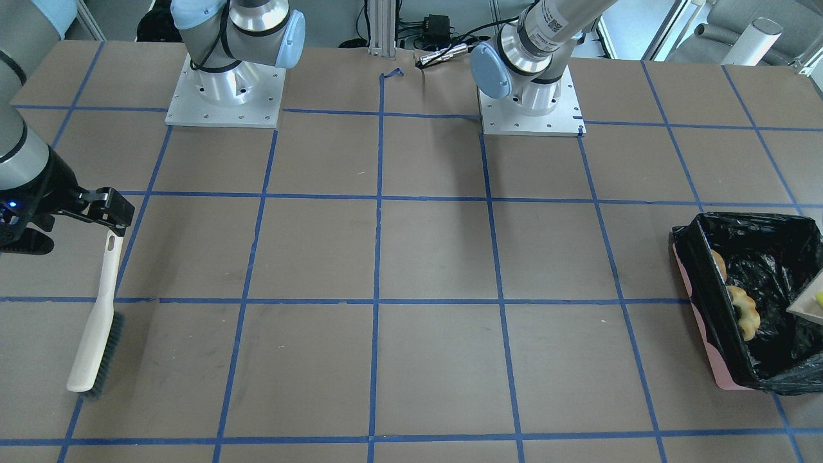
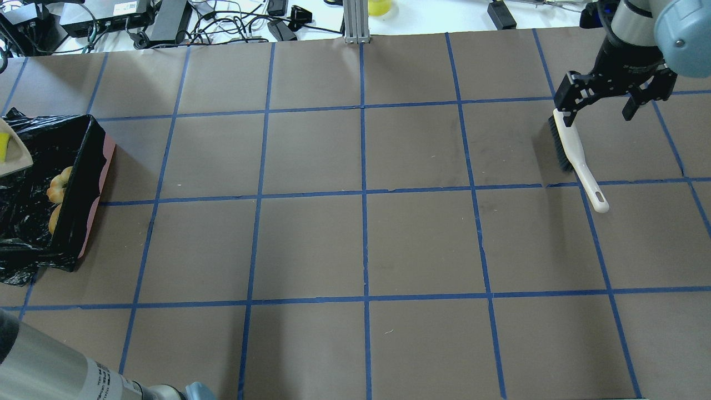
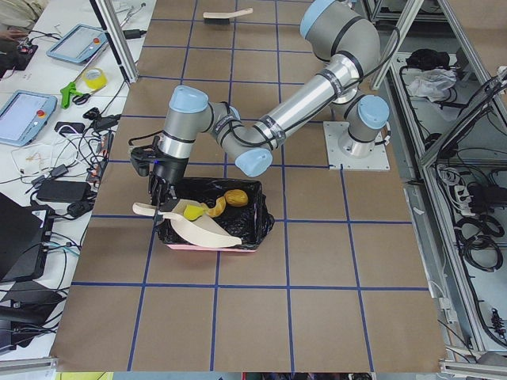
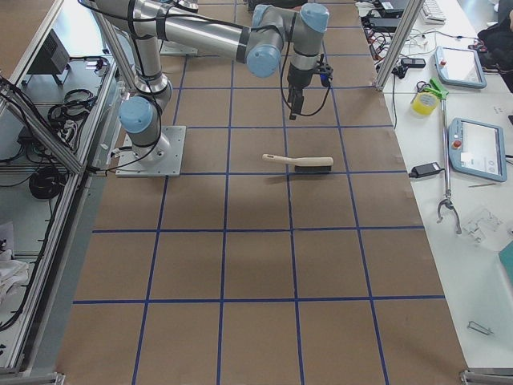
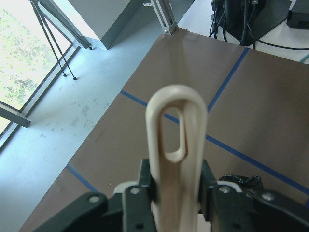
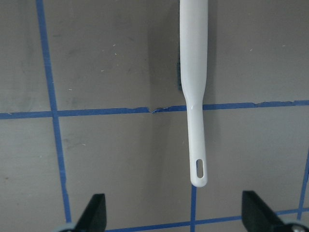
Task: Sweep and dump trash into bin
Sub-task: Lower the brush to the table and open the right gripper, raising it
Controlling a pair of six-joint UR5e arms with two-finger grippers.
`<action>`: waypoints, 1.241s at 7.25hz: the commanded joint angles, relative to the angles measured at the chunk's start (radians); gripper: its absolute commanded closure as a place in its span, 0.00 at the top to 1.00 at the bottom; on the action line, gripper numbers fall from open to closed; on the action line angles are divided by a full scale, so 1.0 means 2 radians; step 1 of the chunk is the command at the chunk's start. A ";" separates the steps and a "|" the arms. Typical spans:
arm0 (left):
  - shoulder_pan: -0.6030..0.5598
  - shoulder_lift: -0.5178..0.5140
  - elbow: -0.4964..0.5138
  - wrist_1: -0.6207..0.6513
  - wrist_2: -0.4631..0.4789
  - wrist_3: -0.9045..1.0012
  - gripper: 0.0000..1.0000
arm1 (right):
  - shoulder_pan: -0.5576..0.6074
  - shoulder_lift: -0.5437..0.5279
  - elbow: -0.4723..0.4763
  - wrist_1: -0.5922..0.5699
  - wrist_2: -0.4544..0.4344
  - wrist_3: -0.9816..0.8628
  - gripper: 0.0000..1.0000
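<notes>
The left gripper is shut tight on the handle of the dustpan. You only see this up close in its wrist view. In the front and overhead views this gripper is out of the picture.

The dustpan is tipped over the bin. The bin sits on the table on the robot's left. In the front view only a corner of the dustpan shows, cut off by the side of the picture.

The wedge is on the dustpan. In the overhead view it is just a yellow sliver at the picture's edge.

The lump and the ring lie inside the bin on the black bag. In the front view the bag's rim hides part of the lump. In the overhead view the bin wall hides part of both, so it is hard to tell which is which.

The right gripper is wide open and holds nothing. Its wrist view shows only the two tips at the bottom; the rest is cut off. It hangs above the brush, not touching it.

The brush lies flat on the table, far from the bin, on the robot's right. Its top end runs out of the wrist picture. Its dark bristles peek out on one side.
</notes>
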 commanded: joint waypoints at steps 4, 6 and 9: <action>-0.019 0.032 -0.050 0.092 0.018 0.033 0.00 | 0.083 -0.042 -0.028 0.049 0.016 0.076 1.00; -0.021 0.033 -0.057 0.113 0.018 0.051 0.00 | 0.113 -0.043 -0.038 0.081 0.021 0.131 1.00; -0.034 0.034 -0.068 0.156 0.017 0.062 0.00 | 0.140 -0.045 -0.037 0.078 0.037 0.160 1.00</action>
